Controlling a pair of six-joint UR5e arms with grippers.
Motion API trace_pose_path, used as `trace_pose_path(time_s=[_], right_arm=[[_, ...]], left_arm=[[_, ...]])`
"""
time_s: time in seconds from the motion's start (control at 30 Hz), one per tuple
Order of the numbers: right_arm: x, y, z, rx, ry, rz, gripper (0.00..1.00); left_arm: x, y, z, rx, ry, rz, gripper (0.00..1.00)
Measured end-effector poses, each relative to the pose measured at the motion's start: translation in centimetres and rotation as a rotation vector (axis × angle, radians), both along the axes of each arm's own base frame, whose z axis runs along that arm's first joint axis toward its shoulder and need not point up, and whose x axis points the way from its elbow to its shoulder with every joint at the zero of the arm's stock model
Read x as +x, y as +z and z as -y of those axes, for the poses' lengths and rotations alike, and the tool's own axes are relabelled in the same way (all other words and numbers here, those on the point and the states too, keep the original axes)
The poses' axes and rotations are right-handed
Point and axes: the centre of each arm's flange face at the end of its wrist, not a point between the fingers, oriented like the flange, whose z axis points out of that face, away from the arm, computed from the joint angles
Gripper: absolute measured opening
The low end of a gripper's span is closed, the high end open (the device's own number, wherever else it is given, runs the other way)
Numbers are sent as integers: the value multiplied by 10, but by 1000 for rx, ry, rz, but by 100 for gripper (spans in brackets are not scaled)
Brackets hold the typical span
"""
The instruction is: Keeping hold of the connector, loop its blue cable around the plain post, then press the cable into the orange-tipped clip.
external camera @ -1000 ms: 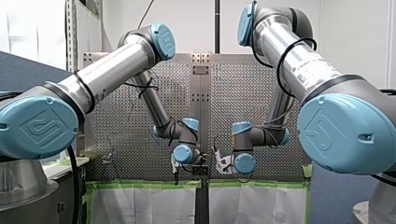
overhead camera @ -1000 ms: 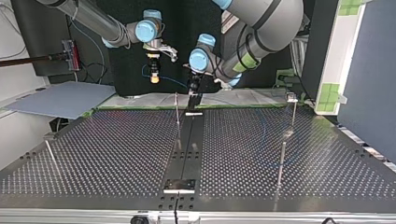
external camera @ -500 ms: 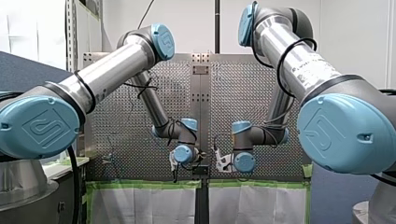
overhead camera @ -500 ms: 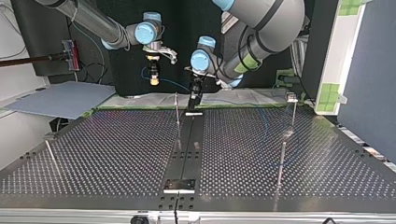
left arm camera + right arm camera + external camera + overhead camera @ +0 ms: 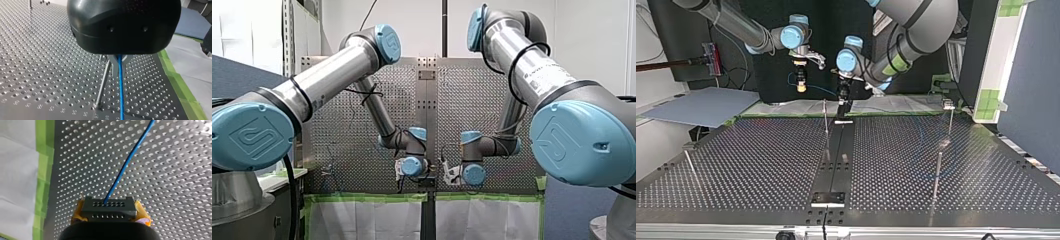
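In the right wrist view my right gripper [image 5: 109, 206] is shut on a dark connector [image 5: 108, 212], held between its yellow pads [image 5: 140, 208]. The blue cable [image 5: 127, 162] runs from the connector out over the perforated table. In the left wrist view my left gripper [image 5: 119, 59] has its metal fingers shut on the same blue cable [image 5: 121, 90], which hangs down to the table. A plain metal post [image 5: 103, 85] stands just beside that cable. In the top view my right gripper [image 5: 800, 82] hangs at the far edge, with my left gripper [image 5: 842, 97] near the middle post [image 5: 825, 117].
More thin posts stand on the table [image 5: 761, 165]: one at the top view's right [image 5: 937, 172], one behind it with a small head [image 5: 949, 106], one at its left [image 5: 690, 164]. Green tape [image 5: 43, 170] and white sheeting mark the far table edge.
My left arm's wrist has shifted slightly toward the top view's left, with the cable still gripped. My right gripper has barely moved.
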Motion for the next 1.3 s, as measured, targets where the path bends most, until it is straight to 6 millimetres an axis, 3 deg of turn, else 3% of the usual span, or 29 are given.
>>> trace_pose_path(time_s=[0.17, 0.47, 0.83, 1.3], right_arm=[[-2, -15, 1, 21, -6, -7, 0], [0, -14, 11, 29, -11, -9, 0], [-1, -11, 24, 23, -21, -5, 0], [-9, -6, 46, 4, -36, 11, 0]], left_arm=[[-6, -6, 3, 21, 12, 3, 0], [-8, -37, 4, 53, 15, -34, 0], [-1, -33, 8, 30, 17, -24, 0], [21, -16, 20, -1, 27, -12, 0]])
